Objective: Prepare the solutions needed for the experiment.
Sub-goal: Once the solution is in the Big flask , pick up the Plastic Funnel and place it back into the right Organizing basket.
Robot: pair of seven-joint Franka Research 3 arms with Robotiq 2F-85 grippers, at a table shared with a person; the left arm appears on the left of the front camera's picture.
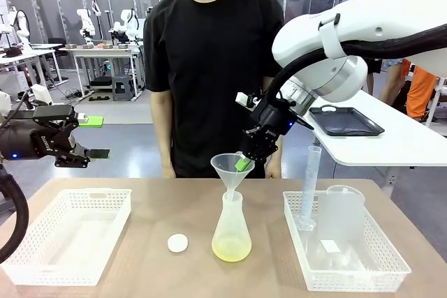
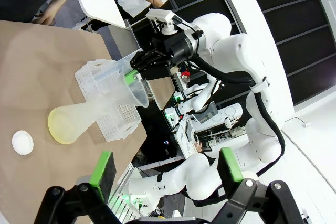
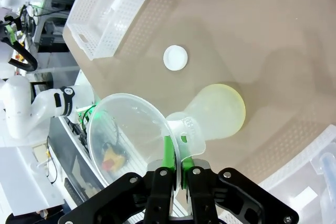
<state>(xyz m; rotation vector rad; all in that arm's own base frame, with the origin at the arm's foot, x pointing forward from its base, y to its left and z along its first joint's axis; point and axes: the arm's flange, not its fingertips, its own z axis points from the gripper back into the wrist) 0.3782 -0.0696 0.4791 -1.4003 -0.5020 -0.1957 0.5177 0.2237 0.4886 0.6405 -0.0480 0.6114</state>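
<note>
Yellow-green liquid (image 1: 231,248) lay shallow in flask (image 1: 231,218) | right gripper (image 1: 244,164) pinched funnel (image 1: 225,165) rim, funnel in flask neck | left gripper (image 1: 94,137) spread wide, empty, well apart

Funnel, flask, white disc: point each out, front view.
funnel (image 1: 225,167), front view, left bowl wall.
flask (image 1: 231,234), front view, lower body.
white disc (image 1: 177,243), front view, top face.

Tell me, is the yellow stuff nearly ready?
Done: some yellow-green liquid is in the flask. In hand: the right gripper pinches the rim of the funnel in the flask's neck. Left, probably: funnel out, and the white cap from the table on. The left gripper hangs open, empty.
</note>
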